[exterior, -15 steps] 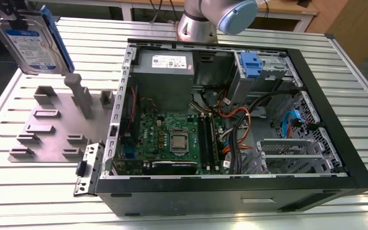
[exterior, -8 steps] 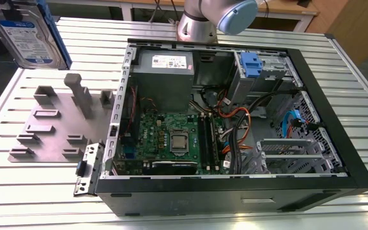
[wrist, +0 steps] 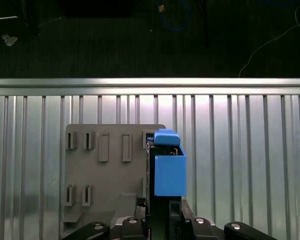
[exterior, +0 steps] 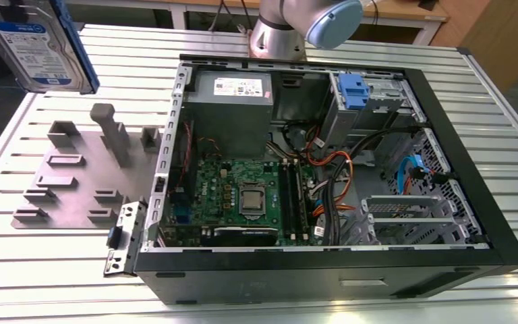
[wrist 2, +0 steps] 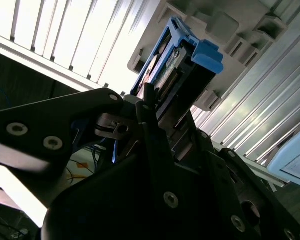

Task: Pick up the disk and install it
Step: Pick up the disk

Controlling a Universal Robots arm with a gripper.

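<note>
- The pincer [wrist: 162, 212] is clenched on the disk [wrist: 168, 170], gripping one end, so the disk's long axis runs straight out from its jaws.
- The open computer case [exterior: 475, 182] lies on the slatted surface [exterior: 52, 270]. The disk is held aloft toward the exterior view's left of it, above the grey holder plate [exterior: 75, 182].
- The drive cage [exterior: 367, 94], with its blue latch, sits well apart from the disk, in the case's far corner.

The blue-railed disk [exterior: 36, 46] hangs aloft, seemingly slightly tilted.
</note>
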